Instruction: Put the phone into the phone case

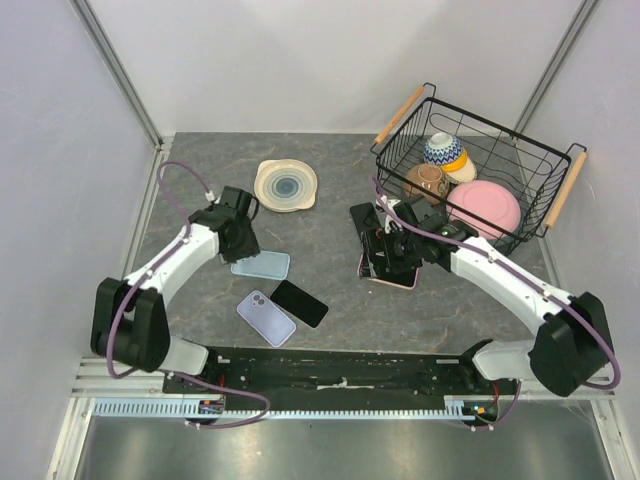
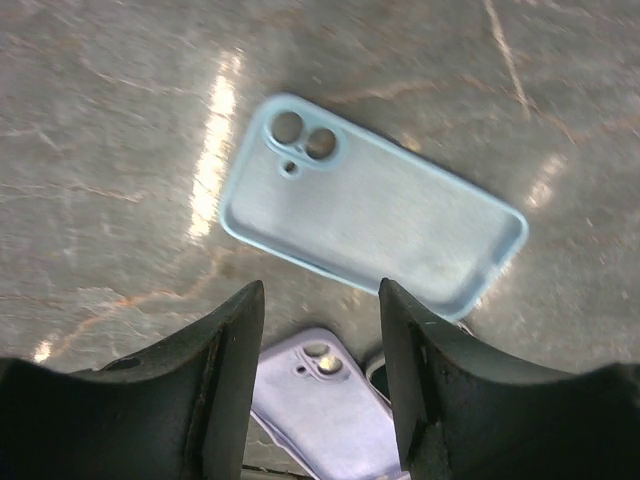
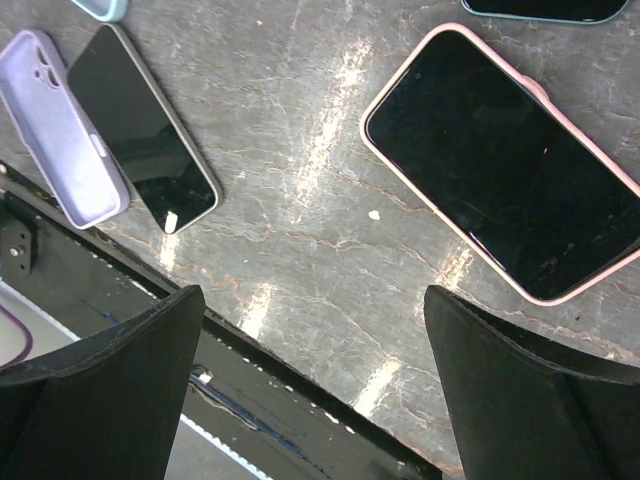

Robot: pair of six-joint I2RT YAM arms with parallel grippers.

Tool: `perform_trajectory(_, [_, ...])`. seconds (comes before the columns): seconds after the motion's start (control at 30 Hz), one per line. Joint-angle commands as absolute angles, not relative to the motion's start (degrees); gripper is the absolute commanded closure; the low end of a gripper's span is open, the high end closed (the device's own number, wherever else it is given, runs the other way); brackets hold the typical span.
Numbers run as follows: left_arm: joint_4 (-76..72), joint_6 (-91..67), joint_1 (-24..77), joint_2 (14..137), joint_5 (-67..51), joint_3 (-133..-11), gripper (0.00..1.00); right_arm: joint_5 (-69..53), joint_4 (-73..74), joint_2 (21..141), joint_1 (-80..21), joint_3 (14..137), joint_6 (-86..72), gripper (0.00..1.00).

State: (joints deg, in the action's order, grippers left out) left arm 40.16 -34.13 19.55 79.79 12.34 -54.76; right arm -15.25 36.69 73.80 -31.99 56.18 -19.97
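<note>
Marbled table (image 1: 330, 235): right gripper (image 1: 388, 252) partly hides pink-cased phone (image 1: 398, 283).

Glossy black phone (image 3: 145, 128), matt blue case (image 2: 375, 215), polished stone table (image 1: 330, 240)

We log from the bare phone (image 1: 298, 303): near case (image 1: 266, 318) just left, far case (image 1: 260, 265) behind, cased phone (image 3: 510, 180) right, basket (image 1: 400, 114) behind-right.
</note>
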Motion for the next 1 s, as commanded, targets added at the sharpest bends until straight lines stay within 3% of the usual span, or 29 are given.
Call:
perform_trajectory(0.0, [43.9,-29.5,13.8,85.2,11.8,-58.3,0.43,-13.8,34.9,76.8,-31.8,58.7,-17.1,0.02])
perform_trajectory(0.23, [43.6,-25.5,9.4,95.7,10.4,-62.6,0.46,-14.7,34.3,79.7,-31.1,60.5,-16.5,0.02])
perform_trajectory(0.57, [42.7,-24.3,7.7,104.8,9.0,-67.5,0.61,-18.5,33.5,83.0,-24.9,62.4,-15.9,0.02])
perform_trajectory(0.83, [37.4,-22.0,8.5,105.9,0.5,-68.2,0.98,-18.7,33.0,84.6,-23.7,63.5,-17.0,0.02])
perform_trajectory(0.97, [34.3,-24.1,11.7,104.5,-4.1,-68.2,0.98,-17.9,33.0,86.3,-23.1,64.9,-17.3,0.02])
